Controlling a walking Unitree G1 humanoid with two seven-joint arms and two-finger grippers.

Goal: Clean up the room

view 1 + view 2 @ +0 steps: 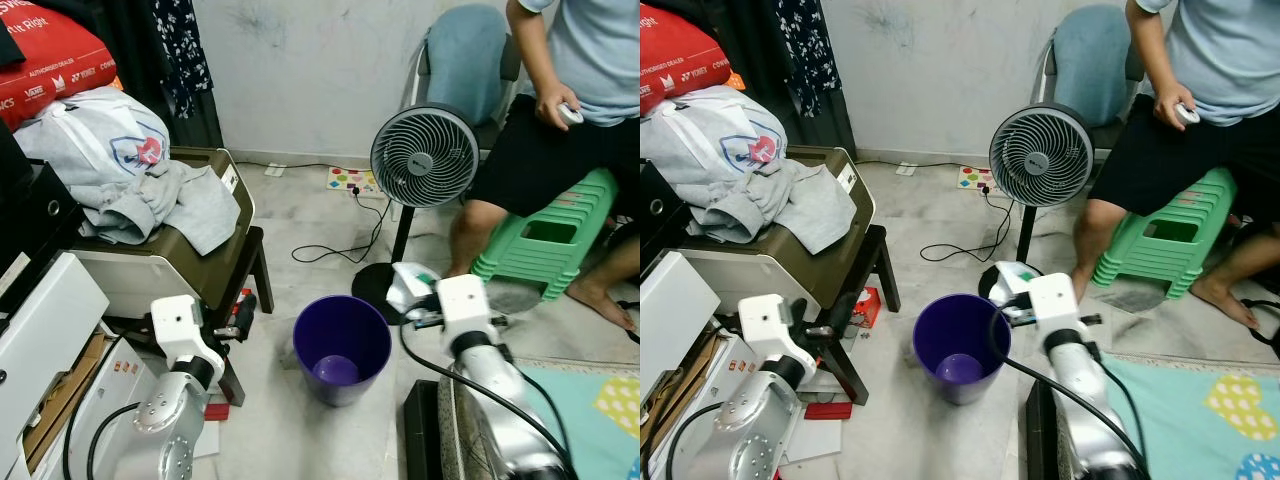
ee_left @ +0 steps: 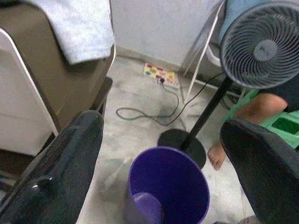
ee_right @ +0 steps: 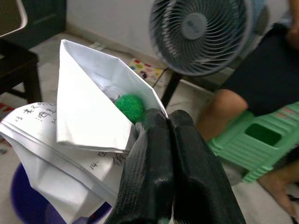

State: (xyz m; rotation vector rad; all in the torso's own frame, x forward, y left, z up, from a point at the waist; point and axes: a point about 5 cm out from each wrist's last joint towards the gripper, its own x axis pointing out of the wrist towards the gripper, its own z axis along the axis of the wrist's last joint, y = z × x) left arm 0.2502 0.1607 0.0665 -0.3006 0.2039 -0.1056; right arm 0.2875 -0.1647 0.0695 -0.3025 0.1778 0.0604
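Right now the right gripper [image 3: 161, 123] is pinching a crumpled wad of paper [image 3: 88, 135], its two black fingers [image 3: 149, 168] pressed tight together on the sheet's edge. Handwriting is showing on the lower folds, and a small green ball [image 3: 129, 107] is sitting tucked in the white fold just beside the fingertips. From the head camera, the paper [image 1: 408, 285] is hanging at about 2 o'clock from the purple bin [image 1: 341, 348], just beyond its rim and in front of the fan's round base.

Meanwhile the left gripper [image 2: 163, 140] is hovering with its fingers [image 2: 60, 172] spread wide and nothing between them, looking down past the bin [image 2: 167, 189], which is standing upright on the floor with a paler purple shape lying in its bottom (what that is, I cannot tell). The left arm [image 1: 185, 345] is sitting at about 9 o'clock from the bin, near a dark table leg.

A fan [image 1: 424, 155] is standing at 12 o'clock from the bin, its cord trailing across the floor to a power strip [image 1: 352, 181] by the wall. A person [image 1: 590, 90] is sitting on a green stool [image 1: 545, 240] at 2 o'clock, holding a small white object in one hand. At 10 o'clock, grey clothes [image 1: 150, 190] are lying heaped on a brown case.
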